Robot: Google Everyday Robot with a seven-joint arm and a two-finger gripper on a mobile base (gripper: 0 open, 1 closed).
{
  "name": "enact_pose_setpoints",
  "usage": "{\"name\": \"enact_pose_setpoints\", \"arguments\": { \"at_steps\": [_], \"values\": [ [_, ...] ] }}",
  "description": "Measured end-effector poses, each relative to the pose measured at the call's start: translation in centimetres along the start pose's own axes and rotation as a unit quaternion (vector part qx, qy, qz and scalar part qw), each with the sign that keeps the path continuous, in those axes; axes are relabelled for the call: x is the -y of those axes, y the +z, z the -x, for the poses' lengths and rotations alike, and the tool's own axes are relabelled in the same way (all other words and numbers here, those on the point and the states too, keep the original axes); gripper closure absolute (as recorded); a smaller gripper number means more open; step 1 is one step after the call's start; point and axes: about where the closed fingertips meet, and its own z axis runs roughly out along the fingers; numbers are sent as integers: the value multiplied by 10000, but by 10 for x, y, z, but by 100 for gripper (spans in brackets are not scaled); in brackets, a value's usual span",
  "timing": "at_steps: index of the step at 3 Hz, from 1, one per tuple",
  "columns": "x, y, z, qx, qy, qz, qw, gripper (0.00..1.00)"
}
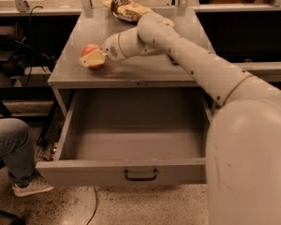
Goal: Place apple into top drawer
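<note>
The apple (88, 49), orange-red, is at the front left of the grey cabinet top (145, 71). My gripper (92, 59) reaches in from the right and is shut on the apple, with a pale yellowish finger (94, 58) across its front, low over the surface. The top drawer (131, 170) is pulled wide open below, right under the cabinet top. Its inside shows nothing in it. Its dark bar handle (140, 175) sits at the centre of the front panel.
A yellow-brown snack bag (124, 6) lies at the back of the cabinet top. A person's jeans-clad leg (9, 144) and shoe (33, 186) are at the left by the drawer's front corner. My white arm (201, 64) crosses the top's right side.
</note>
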Motion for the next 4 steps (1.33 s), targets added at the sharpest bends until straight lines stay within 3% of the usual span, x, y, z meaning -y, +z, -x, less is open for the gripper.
{"name": "enact_pose_setpoints", "arguments": {
  "at_steps": [1, 2, 3, 4],
  "values": [
    [-6, -49, -6, 29, 1, -124, 9999, 95],
    [-22, -116, -11, 10, 224, -531, 9983, 100],
    [-52, -152, -33, -139, 480, -409, 9979, 100],
    [-52, -152, -33, -139, 480, -408, 9979, 100]
  ]
}}
